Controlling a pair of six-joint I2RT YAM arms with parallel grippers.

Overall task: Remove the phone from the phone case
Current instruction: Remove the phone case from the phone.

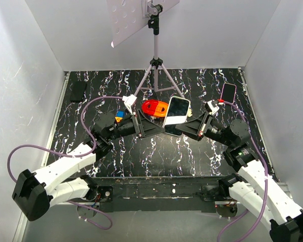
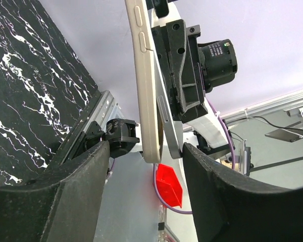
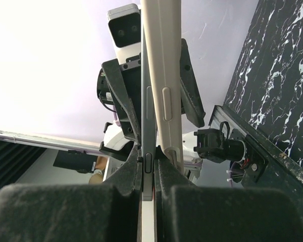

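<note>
Clenched right end effector (image 3: 150, 164) nearest, pinching the phone (image 3: 145, 101) by its thin edge to anchor it against the partly lifted cream phone case (image 3: 162, 50). Held aloft between the arms, off the surface (image 1: 151, 151), leaving room to pull. Left end effector (image 2: 147, 148) straddling both, one finger (image 2: 81, 191) visibly off the case; cannot tell whether gripping

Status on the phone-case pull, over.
Right claw shut on thin grey phone. Left claw straddles cream plastic phone case, grip unclear. Both airborne; red-orange object beneath.
</note>
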